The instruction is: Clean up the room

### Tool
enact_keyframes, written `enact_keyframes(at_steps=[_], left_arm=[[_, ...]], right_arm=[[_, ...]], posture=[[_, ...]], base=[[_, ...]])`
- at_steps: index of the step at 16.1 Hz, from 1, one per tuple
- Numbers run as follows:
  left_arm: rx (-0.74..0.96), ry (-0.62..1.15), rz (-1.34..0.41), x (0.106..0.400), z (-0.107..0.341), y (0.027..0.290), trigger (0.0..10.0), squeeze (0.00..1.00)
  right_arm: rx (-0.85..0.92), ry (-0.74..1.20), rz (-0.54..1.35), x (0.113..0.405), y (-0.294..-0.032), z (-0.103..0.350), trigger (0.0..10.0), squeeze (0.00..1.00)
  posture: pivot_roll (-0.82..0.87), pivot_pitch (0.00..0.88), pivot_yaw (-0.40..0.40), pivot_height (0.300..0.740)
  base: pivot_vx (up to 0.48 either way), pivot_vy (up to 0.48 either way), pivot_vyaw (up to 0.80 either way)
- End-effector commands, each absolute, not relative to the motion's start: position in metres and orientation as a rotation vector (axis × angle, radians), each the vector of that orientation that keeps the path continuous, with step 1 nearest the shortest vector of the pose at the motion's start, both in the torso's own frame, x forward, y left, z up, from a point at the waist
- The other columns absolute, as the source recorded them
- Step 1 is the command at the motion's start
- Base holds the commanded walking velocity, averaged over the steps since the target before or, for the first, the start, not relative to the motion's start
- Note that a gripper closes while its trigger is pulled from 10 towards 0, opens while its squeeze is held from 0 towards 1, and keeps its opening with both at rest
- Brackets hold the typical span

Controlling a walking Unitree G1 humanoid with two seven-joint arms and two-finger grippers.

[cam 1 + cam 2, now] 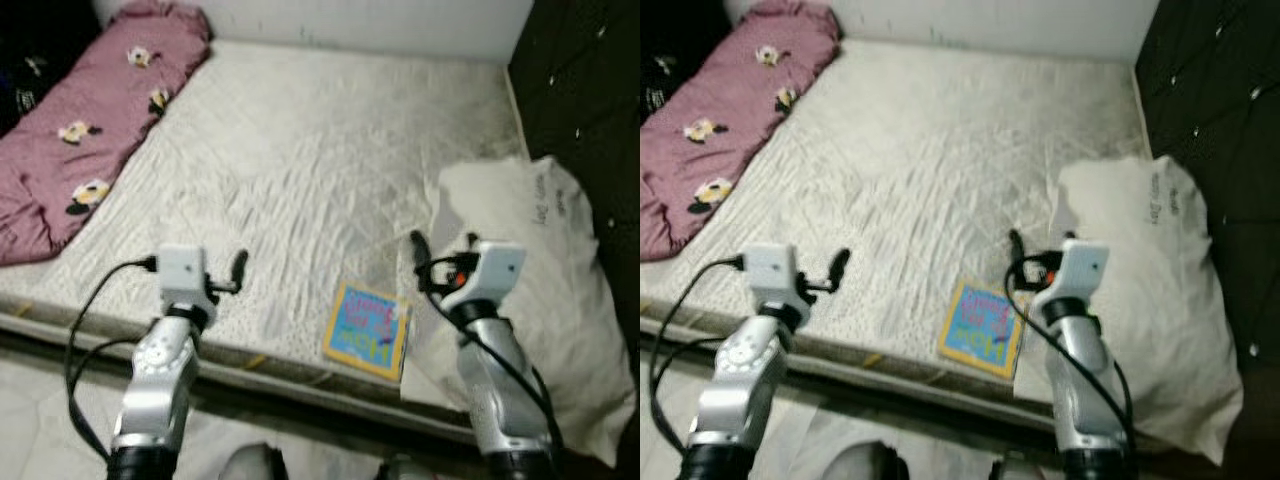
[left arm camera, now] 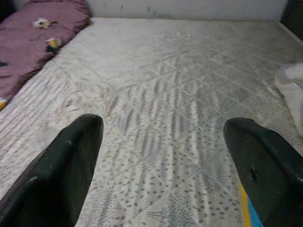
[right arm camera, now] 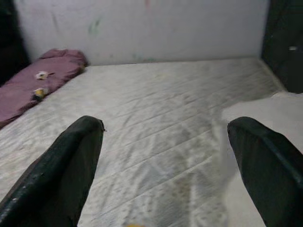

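Note:
A colourful children's book lies flat on the bare white mattress near its front edge. A white pillow rests on the mattress's right side. A purple flowered blanket is bunched along the left side. My left gripper hovers open over the front edge, left of the book. My right gripper is open above the spot between the book and the pillow. In the left wrist view both fingers stand wide apart, with a corner of the book beside one. In the right wrist view the fingers are also spread.
A dark padded panel stands at the right of the bed. A white wall runs behind the mattress. The bed's front edge lies just before me, with pale floor below it.

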State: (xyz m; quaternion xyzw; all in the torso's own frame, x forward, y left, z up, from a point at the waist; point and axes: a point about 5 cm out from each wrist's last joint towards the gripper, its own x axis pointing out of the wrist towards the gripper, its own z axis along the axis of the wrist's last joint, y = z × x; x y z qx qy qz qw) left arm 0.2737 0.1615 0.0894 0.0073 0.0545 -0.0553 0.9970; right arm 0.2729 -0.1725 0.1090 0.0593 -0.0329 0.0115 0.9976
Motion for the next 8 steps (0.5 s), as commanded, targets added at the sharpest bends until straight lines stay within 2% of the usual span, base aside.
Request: enact_keyframes(at_steps=[1,4,7,8], left_arm=[[0.030,0.110,-0.118,0.271,0.086,0.162,10.0,0.00],[0.083,0.099,-0.100,0.269,0.082,0.162,10.0,0.00],[0.067,0.073,-0.047,0.263,0.082,0.166,10.0,0.00],[0.063,0.081,-0.025,0.258,0.079,0.169,10.0,0.00]], right_arm=[[0.109,-0.055,-0.006,0.271,-0.177,0.105,10.0,0.00],[0.079,-0.052,-0.042,0.264,-0.187,0.099,10.0,0.00],[-0.023,-0.067,-0.102,0.254,-0.197,0.096,10.0,0.00],[-0.007,-0.051,-0.129,0.250,-0.201,0.091,10.0,0.00]], posture=[[-0.01,0.000,0.038,0.740],[-0.02,0.000,0.037,0.740],[-0.02,0.000,0.029,0.740],[-0.03,0.000,0.026,0.740]], base=[[0.000,0.000,0.00],[0.000,0.000,0.00],[0.000,0.000,0.00],[0.000,0.000,0.00]])
